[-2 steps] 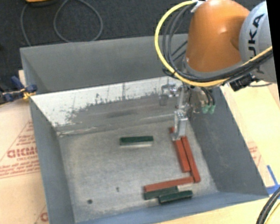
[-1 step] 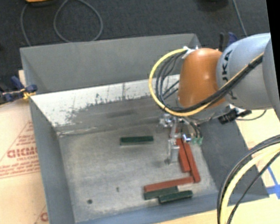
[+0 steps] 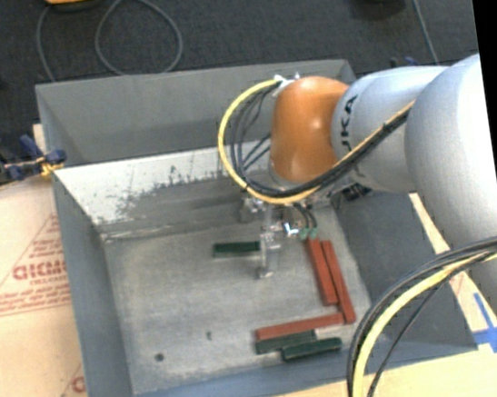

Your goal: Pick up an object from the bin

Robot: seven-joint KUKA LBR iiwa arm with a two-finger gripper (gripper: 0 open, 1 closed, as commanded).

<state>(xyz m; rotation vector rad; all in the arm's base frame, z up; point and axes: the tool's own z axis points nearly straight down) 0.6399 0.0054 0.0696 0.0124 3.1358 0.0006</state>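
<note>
bin (image 3: 155, 316) | centre green bar (image 3: 234, 249) | right red bars (image 3: 323, 274) | front red bar (image 3: 299, 328) | front green bar (image 3: 312, 348)

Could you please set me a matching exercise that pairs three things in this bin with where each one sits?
Things:
1. gripper
2. paired red bars
3. single red bar

Places:
A. lying crosswise, low in the view
B. mid-bin, just below the orange cover
C. right side of the bin, running up the view

Pairs: 1-B, 2-C, 3-A.
</note>
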